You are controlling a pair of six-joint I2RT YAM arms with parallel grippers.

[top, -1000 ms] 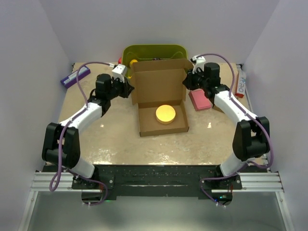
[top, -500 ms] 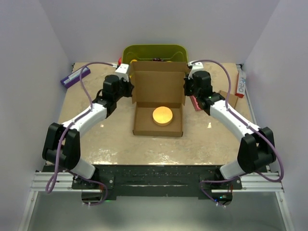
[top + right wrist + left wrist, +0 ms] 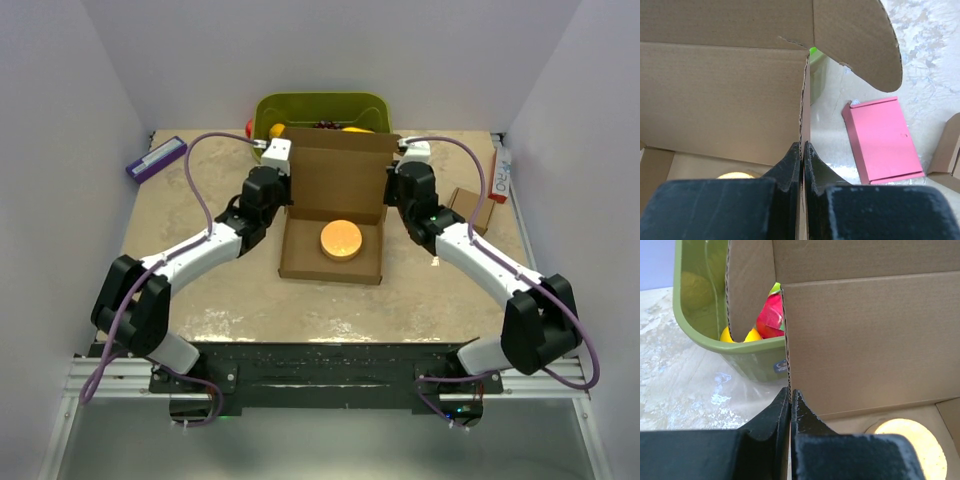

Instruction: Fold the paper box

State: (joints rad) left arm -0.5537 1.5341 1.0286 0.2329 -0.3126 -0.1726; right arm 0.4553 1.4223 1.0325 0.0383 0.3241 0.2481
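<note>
L tool (image 3: 790, 394) clamped on paper box (image 3: 336, 182) lid's left edge | R tool (image 3: 802, 148) clamped on right edge (both tight) | next: swing lid fwd evenly, keep sides level

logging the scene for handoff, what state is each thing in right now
large brown corrugated cardboard box: open, lid standing upright
left claw: shut on box's left wall
right claw: shut on box's right wall
round yellow disc: lying in box
green plastic bin: open, holding fruit
pink flat rectangular block: lying flat
</note>
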